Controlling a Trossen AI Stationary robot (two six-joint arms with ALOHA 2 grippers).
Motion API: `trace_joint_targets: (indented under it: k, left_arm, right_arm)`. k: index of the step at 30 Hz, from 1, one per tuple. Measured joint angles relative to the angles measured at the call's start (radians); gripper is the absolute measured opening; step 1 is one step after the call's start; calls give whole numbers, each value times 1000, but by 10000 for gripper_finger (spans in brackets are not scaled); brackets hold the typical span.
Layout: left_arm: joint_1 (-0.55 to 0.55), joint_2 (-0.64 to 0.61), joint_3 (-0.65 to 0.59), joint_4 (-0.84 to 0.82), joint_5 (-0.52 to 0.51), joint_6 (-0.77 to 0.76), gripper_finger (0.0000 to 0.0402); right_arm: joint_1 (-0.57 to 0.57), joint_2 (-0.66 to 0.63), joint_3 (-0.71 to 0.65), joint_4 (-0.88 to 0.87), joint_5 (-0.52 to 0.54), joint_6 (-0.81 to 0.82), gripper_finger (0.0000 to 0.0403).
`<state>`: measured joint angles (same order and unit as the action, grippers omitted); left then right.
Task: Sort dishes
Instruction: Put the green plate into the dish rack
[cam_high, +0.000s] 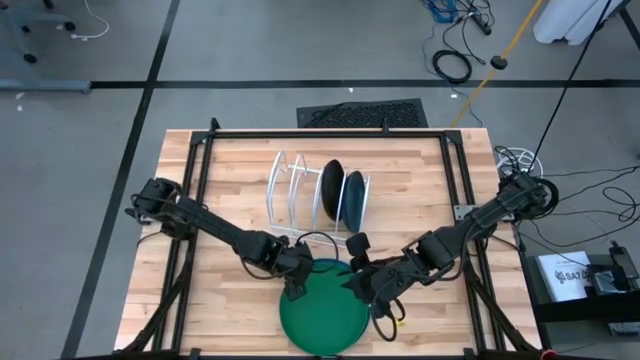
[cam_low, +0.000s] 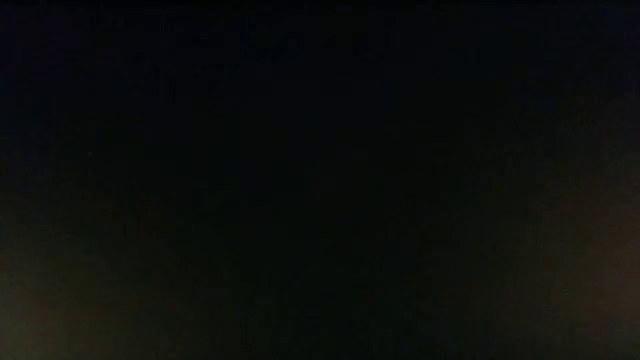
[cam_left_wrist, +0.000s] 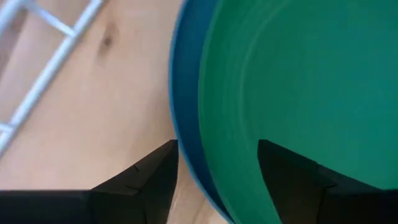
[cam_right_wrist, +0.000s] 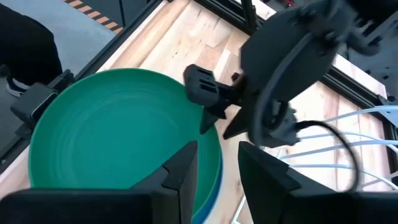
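Two grippers: both are crowded over one stack of plates at the lower middle of the high view.
Left gripper (cam_high: 296, 291): parked at the left rim of the stack; in its wrist view the fingers are spread, and the stacked edges run right down into the gap, one finger (cam_left_wrist: 152, 177) over bare wood and the other finger (cam_left_wrist: 292, 180) over green.
Right gripper (cam_right_wrist: 217, 169): held high above the upper right rim, fingers apart with a gap between them, nothing pinched.
Key relation: the rim is straddled by the left fingers already, so a squeeze there looks like all that's needed; the left arm is clearly nearer.
Green plate (cam_high: 322, 315): round, smooth, plastic looking, faint concentric rings inside, lying flat, so no long axis to line up.
Light blue plate (cam_left_wrist: 184, 134): tucked underneath, only a thin blue lip can be seen.
Risk: both rims may get clamped together, a guess only.
Two dark dishes (cam_high: 342, 197): stood on edge in the rack, upper middle.
White wire rack (cam_high: 287, 190): thin bent wire, left slots free.
Table (cam_high: 230, 180): pale wooden planks, knots visible.
Low view: black, nothing can be made out.
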<state>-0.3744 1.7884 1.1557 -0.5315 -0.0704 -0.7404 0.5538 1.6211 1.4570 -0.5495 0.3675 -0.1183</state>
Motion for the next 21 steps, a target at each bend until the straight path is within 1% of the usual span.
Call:
trace_joint_targets:
  k: [6,12,14,17,21]
  left_arm:
    - [1,55,0,0,19,24,191]
    - [1,76,0,11,25,44,183]
    - [1,76,0,19,25,49,173]
    - [2,75,0,20,24,64,138]
    - [2,72,2,18,16,83,62]
  right_arm:
    - [-12,0,0,1,-3,-3,107]
    - [-13,0,0,1,-3,-9,107]
    - [-13,-1,0,1,-3,-9,107]
    - [-13,-1,0,1,-3,-9,107]
    - [-16,-1,0,1,-3,-9,107]
